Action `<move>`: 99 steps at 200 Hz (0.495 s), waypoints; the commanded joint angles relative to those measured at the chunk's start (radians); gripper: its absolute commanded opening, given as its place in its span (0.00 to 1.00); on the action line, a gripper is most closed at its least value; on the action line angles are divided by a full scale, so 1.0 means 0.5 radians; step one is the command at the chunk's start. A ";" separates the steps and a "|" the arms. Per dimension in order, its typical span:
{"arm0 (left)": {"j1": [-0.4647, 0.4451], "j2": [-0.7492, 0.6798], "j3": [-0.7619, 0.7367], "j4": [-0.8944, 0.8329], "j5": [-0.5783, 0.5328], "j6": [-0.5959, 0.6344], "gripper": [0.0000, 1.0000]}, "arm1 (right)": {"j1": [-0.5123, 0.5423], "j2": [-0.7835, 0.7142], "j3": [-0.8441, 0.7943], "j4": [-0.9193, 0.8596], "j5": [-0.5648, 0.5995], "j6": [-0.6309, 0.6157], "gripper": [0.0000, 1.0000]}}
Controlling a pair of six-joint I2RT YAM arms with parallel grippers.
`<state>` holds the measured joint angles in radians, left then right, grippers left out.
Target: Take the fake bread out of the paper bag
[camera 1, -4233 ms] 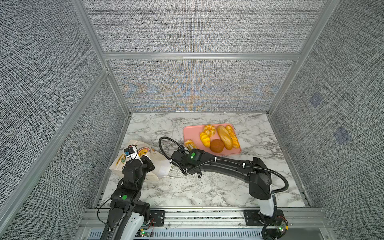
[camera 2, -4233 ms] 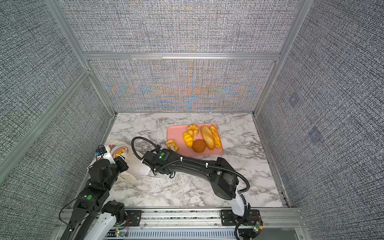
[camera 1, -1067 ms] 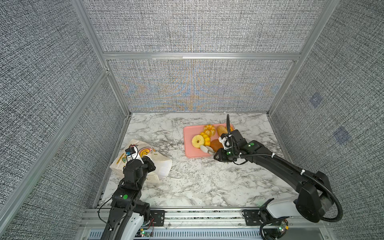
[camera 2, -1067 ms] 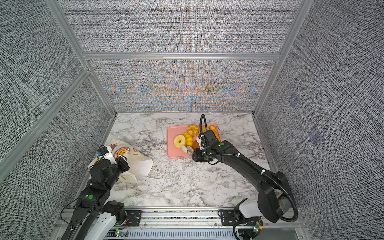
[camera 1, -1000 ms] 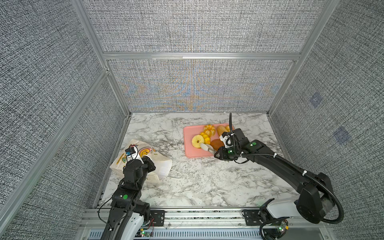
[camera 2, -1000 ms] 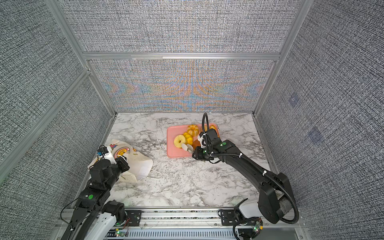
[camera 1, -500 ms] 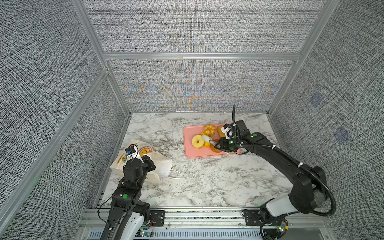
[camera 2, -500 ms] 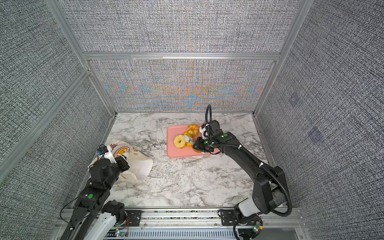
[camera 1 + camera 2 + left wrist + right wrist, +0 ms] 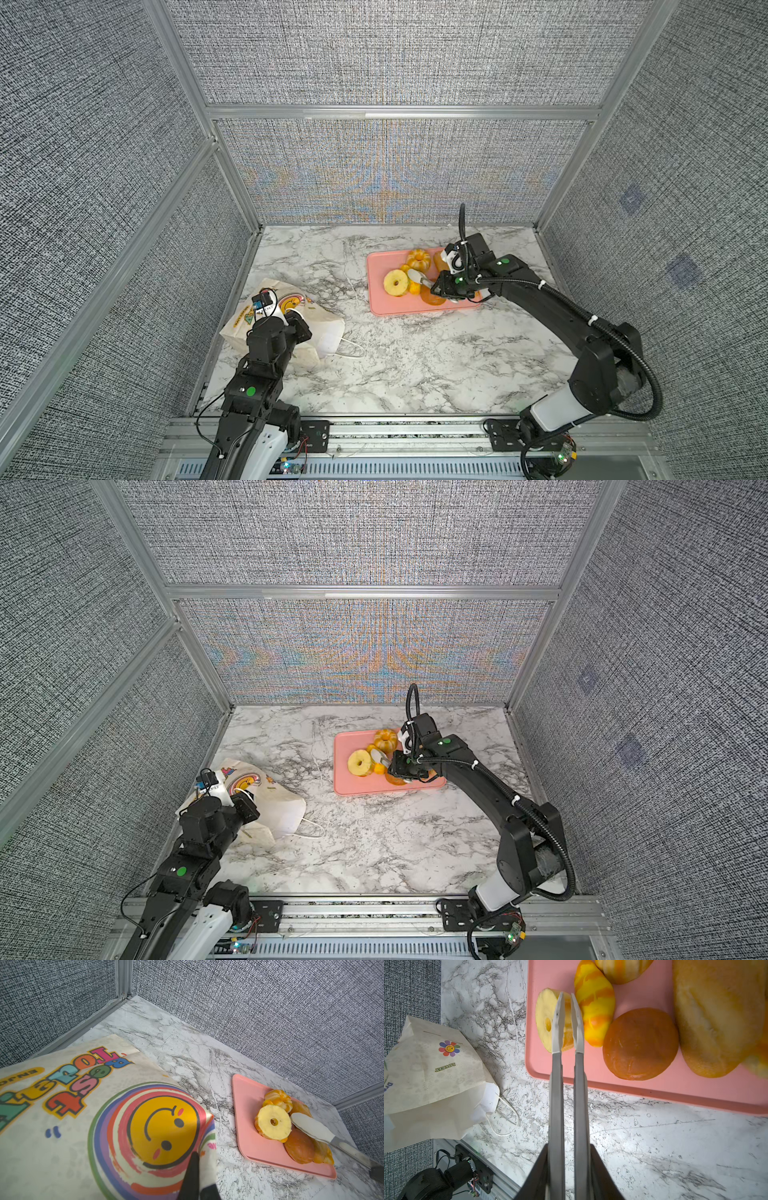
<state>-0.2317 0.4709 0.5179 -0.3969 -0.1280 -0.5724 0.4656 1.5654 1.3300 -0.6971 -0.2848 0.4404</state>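
Note:
The paper bag [image 9: 322, 332] [image 9: 276, 808] lies on its side at the front left, smiley print up [image 9: 162, 1126], mouth and cord handle toward the middle [image 9: 483, 1103]. My left gripper [image 9: 300, 325] [image 9: 246, 806] [image 9: 201, 1172] is shut on a fold of the bag. Its inside is hidden. My right gripper [image 9: 442, 286] [image 9: 401, 764] [image 9: 569, 1151] is shut on metal tongs [image 9: 557, 1084]. The tong tips stand slightly apart with nothing between them, just above a ring bun [image 9: 545, 1022] [image 9: 395, 283]. Fake bread lies on the tray: a croissant [image 9: 596, 1009], a dark brown bun [image 9: 640, 1043] and a long loaf [image 9: 716, 1018].
The pink tray [image 9: 378, 266] [image 9: 345, 785] [image 9: 249, 1095] [image 9: 654, 1088] sits at the back right on the marble table [image 9: 415, 365]. Grey fabric walls with metal frames close off three sides. A metal rail runs along the front edge.
My right gripper has shifted toward the back over the tray, and the tongs have narrowed. Four seconds ago it was at the bag's mouth. The left gripper and the bag have stayed still.

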 commanded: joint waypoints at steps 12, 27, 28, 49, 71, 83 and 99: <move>0.002 0.012 -0.005 0.005 0.032 0.019 0.00 | 0.003 0.021 0.045 -0.011 -0.001 -0.040 0.29; 0.003 0.010 -0.005 0.006 0.035 0.022 0.00 | 0.008 0.035 0.055 -0.014 -0.004 -0.045 0.30; 0.003 0.011 -0.005 0.007 0.035 0.022 0.00 | 0.008 0.035 0.057 -0.014 -0.004 -0.046 0.30; 0.003 0.011 -0.005 0.006 0.035 0.025 0.00 | 0.024 0.057 0.086 -0.035 0.011 -0.061 0.31; 0.003 0.012 -0.005 0.005 0.037 0.025 0.00 | 0.047 0.102 0.137 -0.091 0.064 -0.091 0.33; 0.003 0.009 -0.005 0.005 0.039 0.028 0.00 | 0.056 0.117 0.161 -0.114 0.085 -0.102 0.34; 0.003 0.006 -0.008 -0.001 0.035 0.028 0.00 | 0.070 0.141 0.205 -0.152 0.131 -0.117 0.34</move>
<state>-0.2317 0.4751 0.5175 -0.3950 -0.1234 -0.5579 0.4915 1.6253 1.4040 -0.7372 -0.2615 0.4042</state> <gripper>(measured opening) 0.053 0.338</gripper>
